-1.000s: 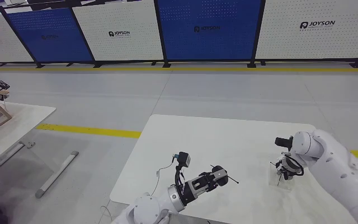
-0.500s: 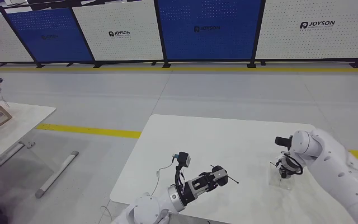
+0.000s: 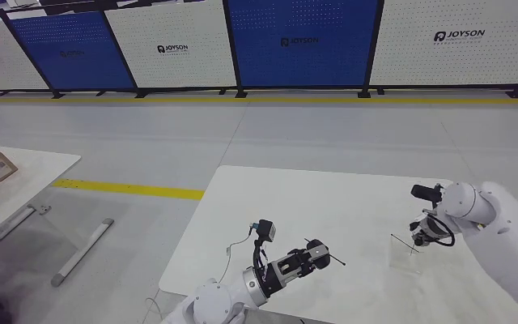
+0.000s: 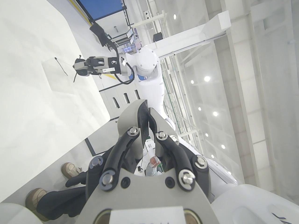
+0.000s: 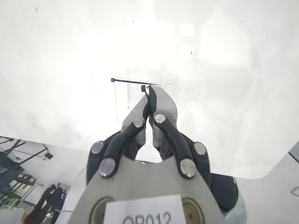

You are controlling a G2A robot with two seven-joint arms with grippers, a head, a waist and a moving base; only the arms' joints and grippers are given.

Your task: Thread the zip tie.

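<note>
My right gripper is shut on a black zip tie whose head pokes out past the fingertips. It hangs just off a clear plastic stand at the table's right side. A second zip tie lies across that stand's top edge. In the left wrist view the right gripper holds its tie beside the stand. Near the table's front edge, my left gripper is shut on another thin black zip tie, pointing towards the right arm.
The white table is bare between the two arms. Its front edge runs just under the left arm. A second table stands far left across the floor, and blue and white panels line the back.
My right gripper has shut on one zip tie at the clear stand and risen a little; the other tie stays on the stand. The left arm has not moved.
</note>
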